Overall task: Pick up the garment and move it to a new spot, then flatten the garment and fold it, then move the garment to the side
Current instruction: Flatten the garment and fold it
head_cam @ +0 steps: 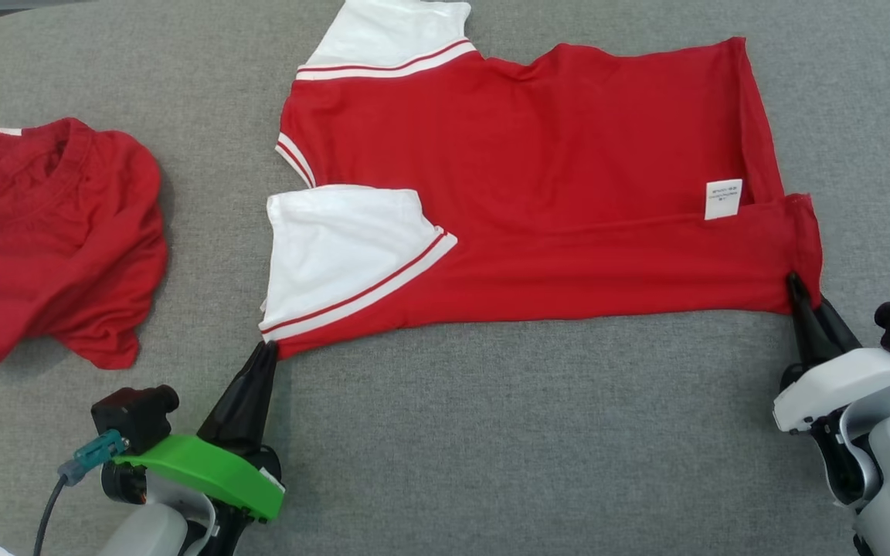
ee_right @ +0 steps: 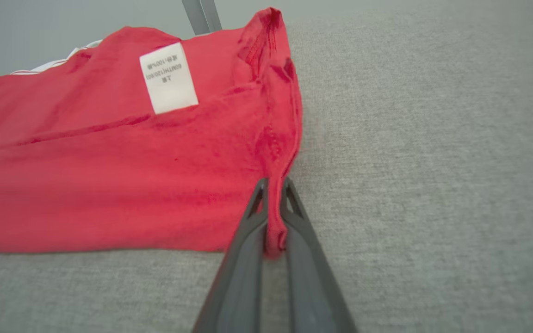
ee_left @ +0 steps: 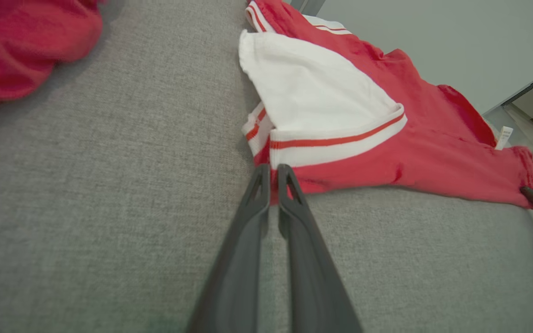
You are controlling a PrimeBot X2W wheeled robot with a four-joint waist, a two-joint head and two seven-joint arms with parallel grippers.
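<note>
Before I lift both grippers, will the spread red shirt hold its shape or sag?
Probably floppy: the red shirt lies thin and creased, so its middle would likely sag between the left gripper and right gripper, each pinching a near corner. Likely light, being thin cloth. The white sleeve by the left gripper may swing loose.

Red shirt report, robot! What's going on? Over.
Left gripper shut on shirt, sleeve corner. Right gripper shut on hem corner. Shirt flat, partly folded. Crumpled garment apart, left.
</note>
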